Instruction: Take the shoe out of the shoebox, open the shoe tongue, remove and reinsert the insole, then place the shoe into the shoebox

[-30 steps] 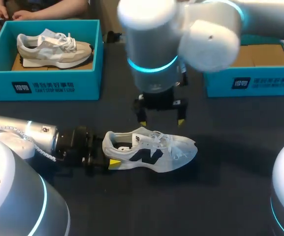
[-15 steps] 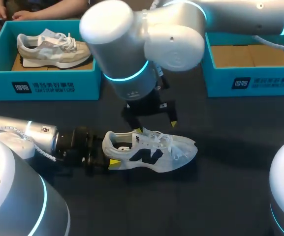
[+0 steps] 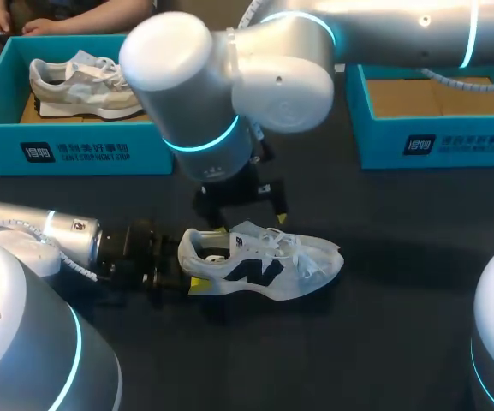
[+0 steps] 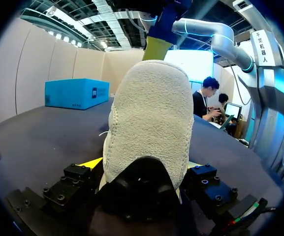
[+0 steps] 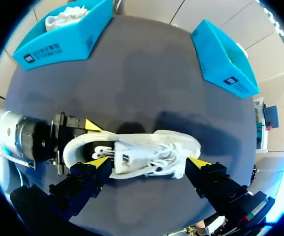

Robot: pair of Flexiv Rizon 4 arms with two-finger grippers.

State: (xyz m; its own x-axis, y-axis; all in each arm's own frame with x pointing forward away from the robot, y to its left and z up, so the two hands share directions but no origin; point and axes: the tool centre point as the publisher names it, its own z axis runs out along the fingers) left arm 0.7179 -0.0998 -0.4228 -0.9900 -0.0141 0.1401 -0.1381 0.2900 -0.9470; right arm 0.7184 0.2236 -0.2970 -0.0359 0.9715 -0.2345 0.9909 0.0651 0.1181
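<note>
shoe (image 3: 259, 265) is sitting upright on the table (image 3: 401, 325), out of its box, left gripper (image 3: 178, 280) pinching the heel, right gripper (image 3: 240, 207) hovering spread wide above the collar; likely starting the tongue-opening step, next needing a descent onto the tongue (image 3: 248, 233).

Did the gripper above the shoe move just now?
Yes. The right gripper slid along the still shoe, from over its laces toward its heel.
</note>
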